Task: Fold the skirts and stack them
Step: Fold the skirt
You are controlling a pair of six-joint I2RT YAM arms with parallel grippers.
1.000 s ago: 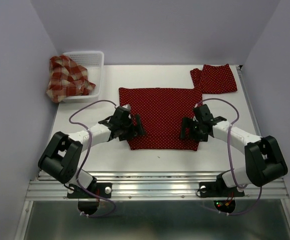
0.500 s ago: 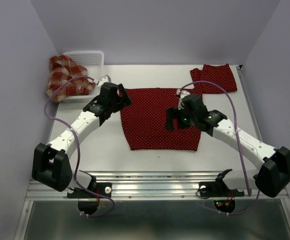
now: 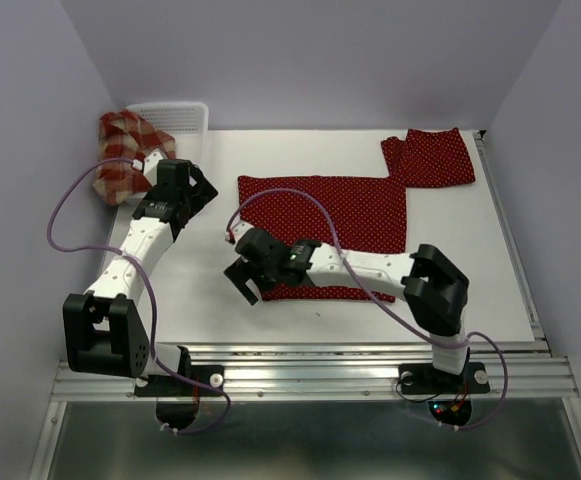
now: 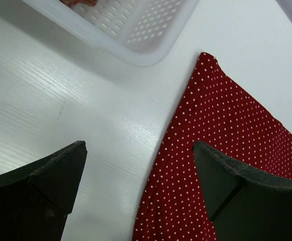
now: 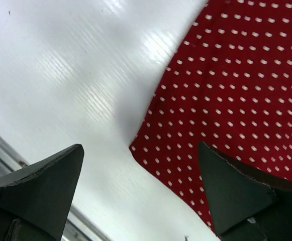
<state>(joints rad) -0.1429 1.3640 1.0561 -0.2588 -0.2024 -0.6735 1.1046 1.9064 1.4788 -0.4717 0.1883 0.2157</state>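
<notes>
From the top, a dotted skirt (image 3: 330, 225) is seen spread flat in the middle of the table (image 3: 470, 270). A folded skirt (image 3: 432, 158), also dotted, is laid at the far right, just beside it. The plaid skirt (image 3: 125, 160) is heaped in the basket (image 3: 185, 115) at the far left. The left gripper (image 3: 192, 190) is held wide open between the basket and the dotted skirt. The right gripper (image 3: 243, 268) is held open at that skirt's near left corner.

From the left wrist, nothing is gripped by the left gripper (image 4: 138, 150). The dotted skirt (image 4: 226, 130) is seen on the table (image 4: 60, 85), and the basket (image 4: 135, 30) beyond.

From the right wrist, nothing is gripped by the right gripper (image 5: 140, 148). A corner of the dotted skirt (image 5: 236, 75) is seen on the table (image 5: 60, 60).
</notes>
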